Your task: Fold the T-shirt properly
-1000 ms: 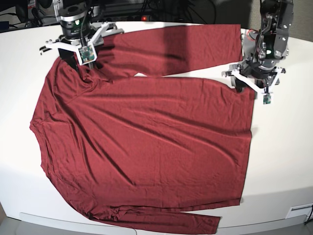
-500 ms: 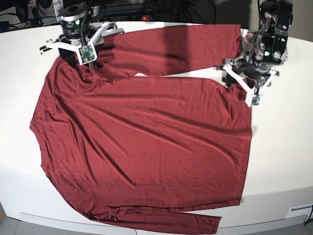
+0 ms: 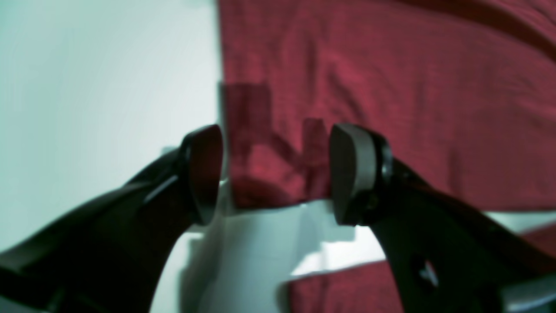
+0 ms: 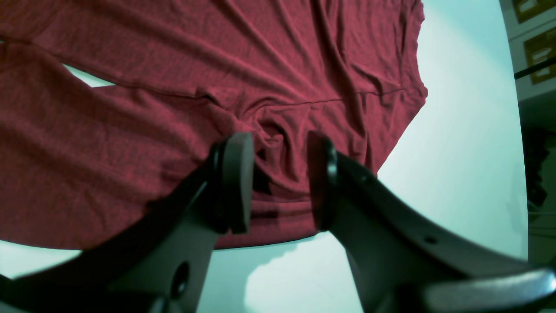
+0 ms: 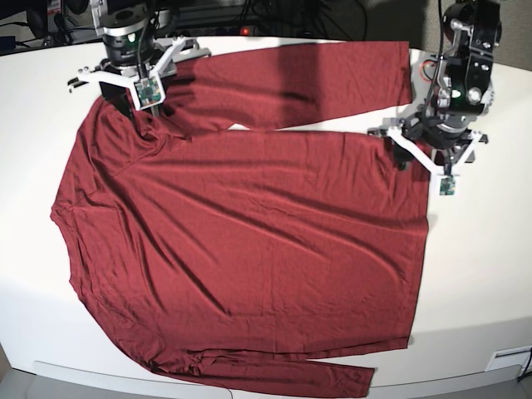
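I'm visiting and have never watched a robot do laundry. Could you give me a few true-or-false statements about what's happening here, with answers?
1. The T-shirt lies spread flat on the white table. True.
2. The shirt is blue. False: it is dark red.
3. The left gripper stands open over a corner of the shirt. True.
4. The right gripper is far from the cloth. False: bunched fabric sits below its fingers.
5. The shirt is already folded in half. False: it is unfolded.
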Motion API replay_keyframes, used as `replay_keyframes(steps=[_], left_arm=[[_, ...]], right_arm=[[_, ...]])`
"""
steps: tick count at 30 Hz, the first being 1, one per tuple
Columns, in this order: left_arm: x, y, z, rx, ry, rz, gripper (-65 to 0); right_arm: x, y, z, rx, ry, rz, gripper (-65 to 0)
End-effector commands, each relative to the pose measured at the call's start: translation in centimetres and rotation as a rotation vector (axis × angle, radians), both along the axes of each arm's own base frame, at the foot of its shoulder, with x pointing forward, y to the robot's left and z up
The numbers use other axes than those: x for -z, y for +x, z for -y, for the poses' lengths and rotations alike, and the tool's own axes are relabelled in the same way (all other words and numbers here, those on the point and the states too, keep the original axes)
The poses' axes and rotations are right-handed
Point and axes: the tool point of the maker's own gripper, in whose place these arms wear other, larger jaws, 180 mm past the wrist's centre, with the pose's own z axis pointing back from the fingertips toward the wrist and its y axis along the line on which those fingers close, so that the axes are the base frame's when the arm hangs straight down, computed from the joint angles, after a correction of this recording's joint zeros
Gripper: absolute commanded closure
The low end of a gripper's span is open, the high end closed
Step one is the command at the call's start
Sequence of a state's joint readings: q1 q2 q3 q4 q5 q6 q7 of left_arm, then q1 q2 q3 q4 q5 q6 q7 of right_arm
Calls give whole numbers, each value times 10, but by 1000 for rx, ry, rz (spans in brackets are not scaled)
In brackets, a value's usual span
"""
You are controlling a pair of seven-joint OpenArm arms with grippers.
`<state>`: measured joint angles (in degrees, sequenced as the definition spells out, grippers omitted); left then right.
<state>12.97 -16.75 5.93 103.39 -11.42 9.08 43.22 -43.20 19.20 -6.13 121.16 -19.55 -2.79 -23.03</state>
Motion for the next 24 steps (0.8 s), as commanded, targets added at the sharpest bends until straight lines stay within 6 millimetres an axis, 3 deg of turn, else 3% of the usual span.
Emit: replay_keyframes(steps=[1, 10, 21, 24], left_arm=[[-9, 9, -4, -15, 10, 44, -376], [32, -4, 12, -124, -60, -28, -375], [31, -5, -7, -143, 33, -26, -371], [32, -7, -8, -141, 42, -36, -278]], right_arm=[[-9, 3, 0, -5, -6, 35, -217], [-9, 3, 0, -5, -7, 34, -217], [-9, 4, 0, -6, -7, 36, -217], [-9, 4, 0, -6, -7, 36, -217]])
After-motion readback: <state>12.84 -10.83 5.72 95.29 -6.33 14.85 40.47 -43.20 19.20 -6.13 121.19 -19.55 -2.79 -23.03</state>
